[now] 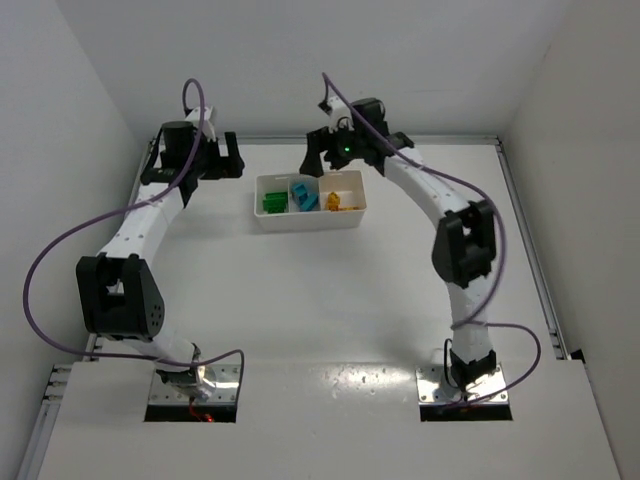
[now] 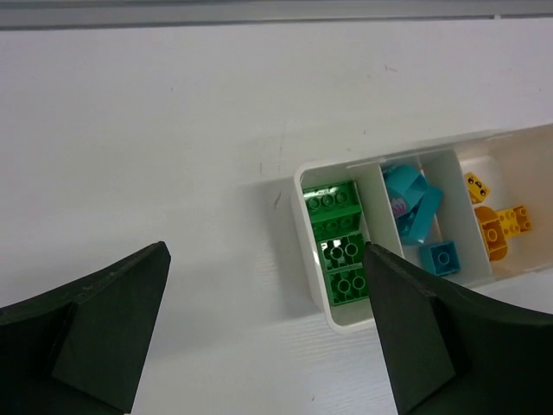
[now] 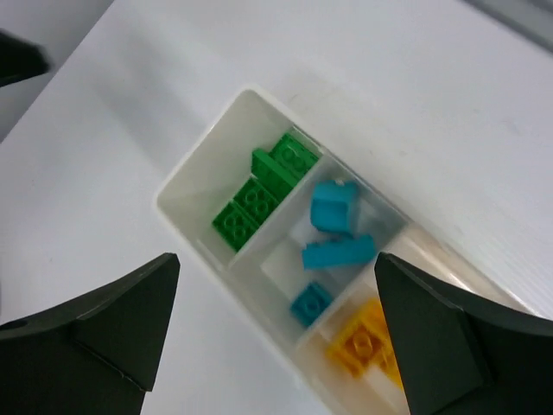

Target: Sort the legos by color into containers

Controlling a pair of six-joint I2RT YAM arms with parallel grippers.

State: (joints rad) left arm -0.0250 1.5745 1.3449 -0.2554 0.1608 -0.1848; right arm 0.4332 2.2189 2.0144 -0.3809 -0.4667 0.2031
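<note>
Top external view: nearest, the arm bases [image 1: 192, 385] sit at the bottom edge. Beyond them, in the upper middle of the frame, a white tray [image 1: 308, 223] holds green legos [image 1: 273, 201] in its left compartment, blue legos [image 1: 304, 195] in the middle one and yellow legos [image 1: 335, 203] in the right one. Farther back, the left gripper [image 1: 228, 160] hangs to the tray's upper left, jaws spread and empty. The right gripper [image 1: 345, 158] hovers over the tray's far edge, also spread and empty.

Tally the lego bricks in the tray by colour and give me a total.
Green bricks: at least 3 (packed tight, seams hard to tell apart)
Cyan bricks: 3
Yellow-orange bricks: 3 in view
Total: at least 9, all inside the white tray, one colour to each compartment
</note>
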